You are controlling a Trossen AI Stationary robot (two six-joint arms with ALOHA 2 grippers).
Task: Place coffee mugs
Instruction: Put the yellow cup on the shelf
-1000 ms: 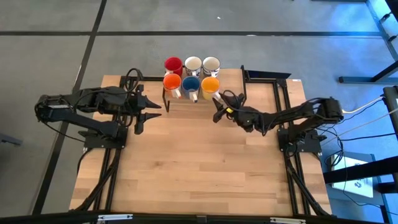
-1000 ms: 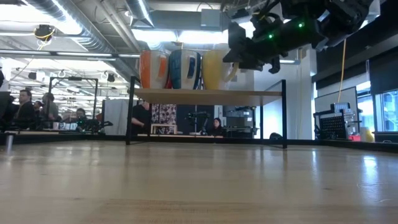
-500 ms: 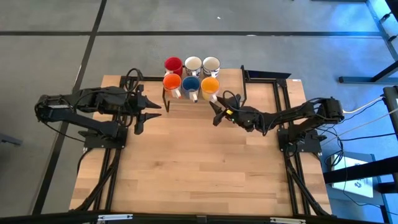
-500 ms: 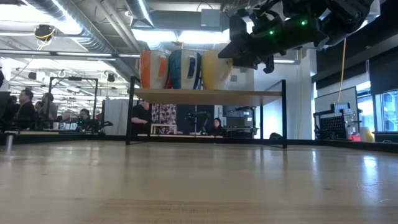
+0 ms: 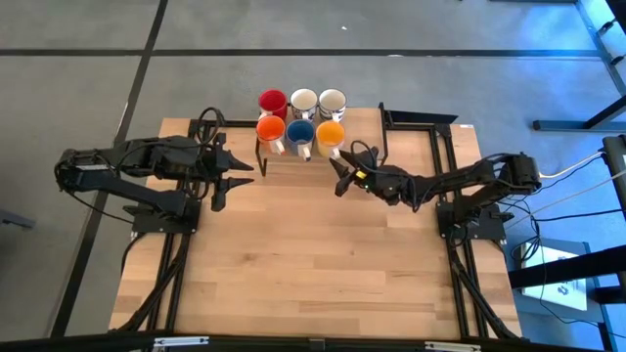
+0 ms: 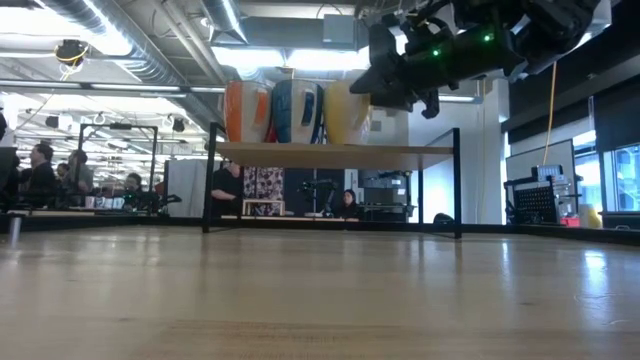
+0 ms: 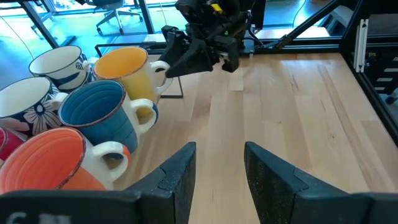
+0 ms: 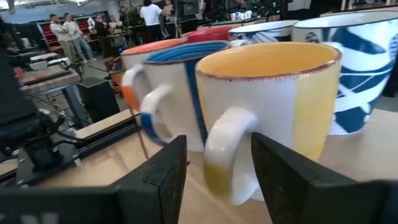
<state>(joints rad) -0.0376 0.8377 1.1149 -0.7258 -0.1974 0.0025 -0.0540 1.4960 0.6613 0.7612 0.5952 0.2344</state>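
Six mugs stand in two rows on a raised wooden shelf [image 5: 286, 162] at the table's far edge. The far row is a red mug [image 5: 272, 102] and two white patterned mugs [image 5: 303, 101] [image 5: 332, 101]. The near row is orange-red [image 5: 270, 129], blue [image 5: 300, 133] and yellow-orange [image 5: 331, 133]. My right gripper [image 5: 338, 174] is open just near of the yellow-orange mug [image 8: 280, 99], with a finger on either side of its handle [image 8: 227, 146] and no touch showing. My left gripper [image 5: 240, 176] hovers open left of the shelf, pointing right.
The shelf [image 6: 330, 150] stands on thin black legs, raised above the table, with its bottom free. The wide wooden tabletop [image 5: 313, 264] spreads on the near side of both arms. Black frame rails run along the table's left and right sides. People stand in the room behind.
My right gripper has shifted a little toward the table's left, closing in on the yellow-orange mug's handle, which it now covers in the low view. The mugs and my left arm have stayed where they were.
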